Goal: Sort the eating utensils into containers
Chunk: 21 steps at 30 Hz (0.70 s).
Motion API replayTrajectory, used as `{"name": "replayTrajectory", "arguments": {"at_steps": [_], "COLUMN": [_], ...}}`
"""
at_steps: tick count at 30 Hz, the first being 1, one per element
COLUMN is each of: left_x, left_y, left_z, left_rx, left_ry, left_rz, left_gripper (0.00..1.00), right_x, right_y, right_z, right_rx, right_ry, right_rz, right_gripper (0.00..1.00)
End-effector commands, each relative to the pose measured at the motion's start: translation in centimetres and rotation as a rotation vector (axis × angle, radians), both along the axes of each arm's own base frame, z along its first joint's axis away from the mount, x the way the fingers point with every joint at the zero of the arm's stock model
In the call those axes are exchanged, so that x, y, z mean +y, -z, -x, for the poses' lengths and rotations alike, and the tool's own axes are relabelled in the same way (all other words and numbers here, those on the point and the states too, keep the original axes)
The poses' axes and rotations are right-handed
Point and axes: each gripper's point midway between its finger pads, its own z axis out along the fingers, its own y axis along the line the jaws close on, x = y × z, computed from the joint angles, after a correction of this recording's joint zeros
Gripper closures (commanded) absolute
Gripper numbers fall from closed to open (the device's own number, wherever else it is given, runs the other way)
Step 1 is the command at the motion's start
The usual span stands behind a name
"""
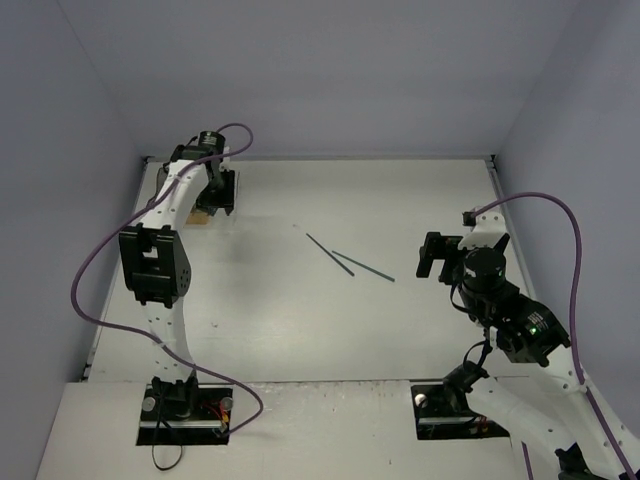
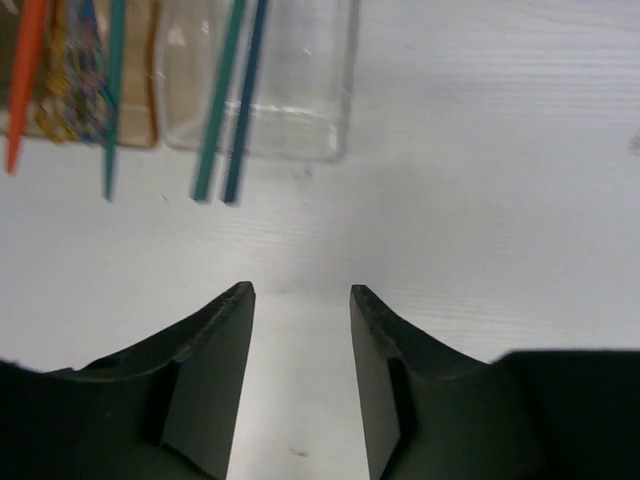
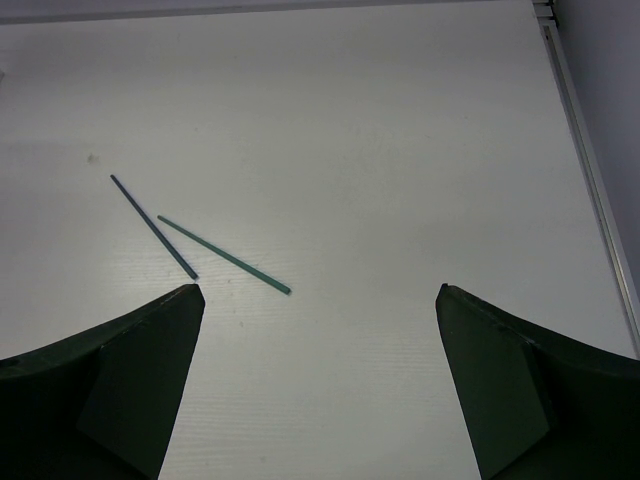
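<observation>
My right gripper (image 3: 320,290) is wide apart, empty. I should pinch the teal stick (image 3: 224,256) mid-length, clear of the blue stick (image 3: 153,227). Over by the bins my left gripper (image 2: 300,290) is apart too

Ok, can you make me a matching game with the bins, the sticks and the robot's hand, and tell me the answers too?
Things:
1. clear bin
2. amber bin
3. loose dark blue stick
4. right gripper

Matches:
A. lies on the table beside a loose teal stick
B. has an orange stick in it
C. open, holding nothing
D. has a teal stick and a navy stick in it

Pairs: 1-D, 2-B, 3-A, 4-C.
</observation>
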Motion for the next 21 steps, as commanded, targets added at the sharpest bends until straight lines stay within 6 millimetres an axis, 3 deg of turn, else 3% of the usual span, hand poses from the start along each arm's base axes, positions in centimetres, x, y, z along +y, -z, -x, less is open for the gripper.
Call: {"name": "replayTrajectory", "arguments": {"at_steps": [1, 3, 7, 11, 21], "left_x": [-7.5, -11.9, -17.3, -22.2, -27.8], "left_y": [-5.4, -4.8, -2.8, -1.3, 2.6], "left_z": [2.8, 3.8, 6.6, 8.8, 10.3], "left_rx": [-0.146, -0.177, -0.193, -0.219, -0.212], "left_ry": [-0.084, -0.076, -0.101, -0.156, -0.286], "left_rz": [0.107, 0.156, 0.155, 0.192, 0.227], "left_gripper": [0.56, 0.49, 0.41, 0.4, 0.4], "right_x": [-0.2, -0.2, 0.0, 0.0, 0.1], "right_y": [-1.3, -1.4, -1.5, -1.8, -2.6], "right_z": [-0.9, -0.8, -0.7, -0.5, 0.3], "right_rx": [-0.047, -0.048, -0.05, -0.062, -0.095], "right_ry": [0.033, 0.031, 0.012, 0.003, -0.034], "right_rz": [-0.009, -0.007, -0.01, -0.015, -0.041], "right_gripper": [0.0, 0.0, 0.0, 0.0, 0.0]}}
